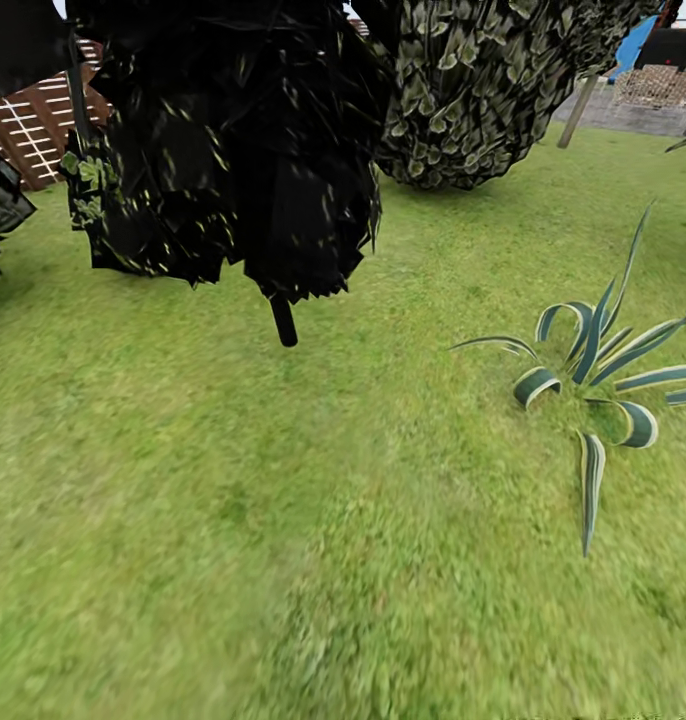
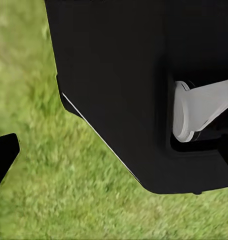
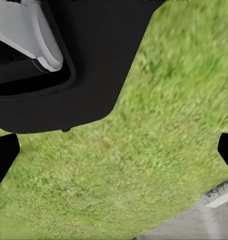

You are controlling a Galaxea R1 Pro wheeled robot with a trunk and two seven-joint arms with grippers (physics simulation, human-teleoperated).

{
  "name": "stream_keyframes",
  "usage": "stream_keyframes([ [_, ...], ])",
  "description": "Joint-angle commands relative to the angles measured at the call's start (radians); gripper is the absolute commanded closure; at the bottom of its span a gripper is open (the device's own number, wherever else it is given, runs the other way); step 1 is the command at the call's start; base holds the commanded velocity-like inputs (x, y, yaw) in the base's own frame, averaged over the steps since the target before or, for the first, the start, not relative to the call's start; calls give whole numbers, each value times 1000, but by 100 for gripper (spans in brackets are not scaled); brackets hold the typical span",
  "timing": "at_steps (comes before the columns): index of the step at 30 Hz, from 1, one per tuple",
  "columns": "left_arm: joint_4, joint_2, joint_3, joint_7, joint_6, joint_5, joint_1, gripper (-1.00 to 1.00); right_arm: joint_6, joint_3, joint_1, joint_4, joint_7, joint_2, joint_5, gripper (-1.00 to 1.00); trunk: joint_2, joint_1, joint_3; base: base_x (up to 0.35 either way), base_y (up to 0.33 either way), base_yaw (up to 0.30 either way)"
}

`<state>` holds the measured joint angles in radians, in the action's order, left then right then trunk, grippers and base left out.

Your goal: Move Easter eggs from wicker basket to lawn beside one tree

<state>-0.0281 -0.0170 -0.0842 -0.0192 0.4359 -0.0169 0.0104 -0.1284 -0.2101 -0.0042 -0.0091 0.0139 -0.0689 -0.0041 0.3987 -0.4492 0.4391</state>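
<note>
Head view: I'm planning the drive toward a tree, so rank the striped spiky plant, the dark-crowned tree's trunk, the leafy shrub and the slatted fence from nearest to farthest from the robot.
1. Striped spiky plant, nearest, on the right.
2. Tree trunk, left of centre, farther up the lawn.
3. Leafy shrub, top centre-right, and slatted fence, top left: both farthest, too close to call.

Even, bright daylight is covering the lawn (image 1: 313,520) in the head view, with no glare showing. No clear shadow is lying on the grass under the tree (image 1: 243,140), whose dark crown is rendering nearly black with little detail. The spiky striped plant (image 1: 593,370) is staying fairly crisp, while the grass toward the lower edge is smearing into blur. In both wrist views the grass is appearing soft and out of focus, and the black robot body (image 2: 143,75) is reading as flat, featureless dark.
</note>
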Motion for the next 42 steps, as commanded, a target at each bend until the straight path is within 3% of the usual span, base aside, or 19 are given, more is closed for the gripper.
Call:
stream_keyframes([
  [1, 1, 0, -6, 2, 3, -1, 0, -100, -4, -6, 0, 1, 1, 0, 0, -100, 1, -1, 1, 200, 115, -284],
  [17, 1, 0, -6, 2, 4, -1, 0, -100, -4, -7, 0, 1, 1, 0, 0, -100, 1, -1, -10, 247, 137, -284],
  [42, 1, 0, -6, 2, 4, -1, 0, -100, -5, -8, 0, 1, 1, 0, 0, -100, 1, -1, -27, 218, 7, -283],
])
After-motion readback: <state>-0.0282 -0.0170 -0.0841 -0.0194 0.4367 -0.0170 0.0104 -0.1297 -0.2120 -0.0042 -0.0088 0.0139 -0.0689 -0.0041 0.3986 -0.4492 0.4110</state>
